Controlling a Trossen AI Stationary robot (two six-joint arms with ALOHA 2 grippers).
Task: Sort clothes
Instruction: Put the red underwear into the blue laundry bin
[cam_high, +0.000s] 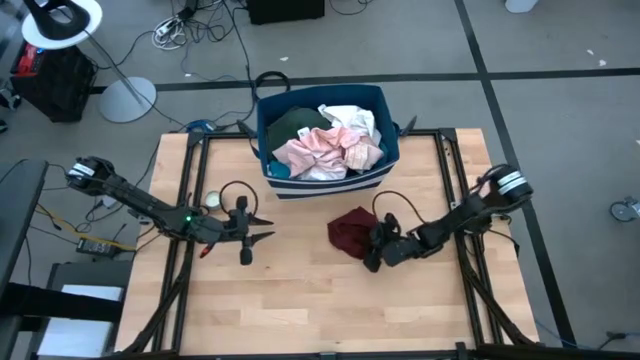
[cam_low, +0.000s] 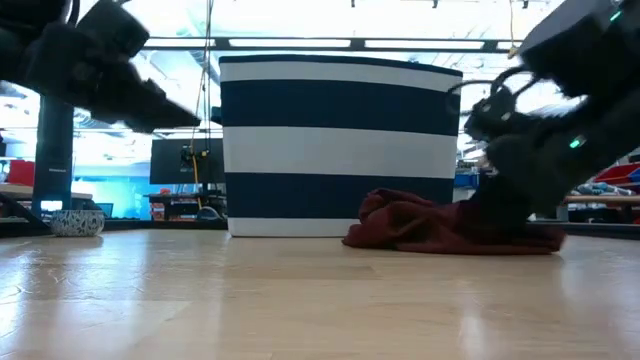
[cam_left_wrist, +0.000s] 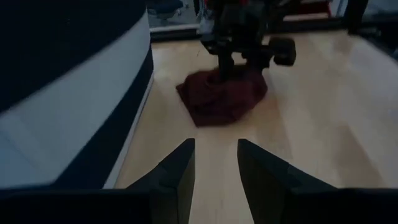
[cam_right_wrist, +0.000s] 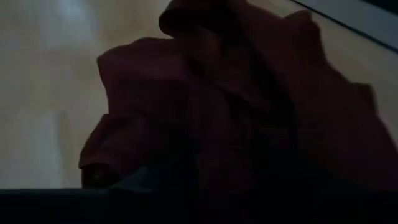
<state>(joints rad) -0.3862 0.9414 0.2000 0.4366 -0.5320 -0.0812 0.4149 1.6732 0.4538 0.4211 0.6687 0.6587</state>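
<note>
A maroon garment (cam_high: 350, 232) lies crumpled on the wooden table in front of the dark blue, white-striped bin (cam_high: 268, 165). The bin holds pink (cam_high: 320, 150), dark green (cam_high: 295, 122) and white (cam_high: 350, 118) clothes. My right gripper (cam_high: 373, 240) is open and low at the garment's right side, coming from the table's right. In the right wrist view the maroon cloth (cam_right_wrist: 236, 112) fills the picture. My left gripper (cam_high: 264, 228) hangs open above the table, left of the garment, pointing toward it with nothing between its fingers (cam_left_wrist: 180, 174). My right gripper meets the maroon garment at its right-hand part (cam_left_wrist: 239, 84), slanting down from the table's right. Its open fingers (cam_left_wrist: 225, 62) stand in the crumpled cloth, with folds between them. The gripper's own body hides the fingertips. The garment lies in a heap on the table.
A small round bowl (cam_high: 213, 200) and a black cable loop (cam_high: 235, 190) lie near the left arm. Black frame rails (cam_high: 185, 200) run along both table sides. Bare wood (cam_high: 320, 310) stretches toward the near edge.
</note>
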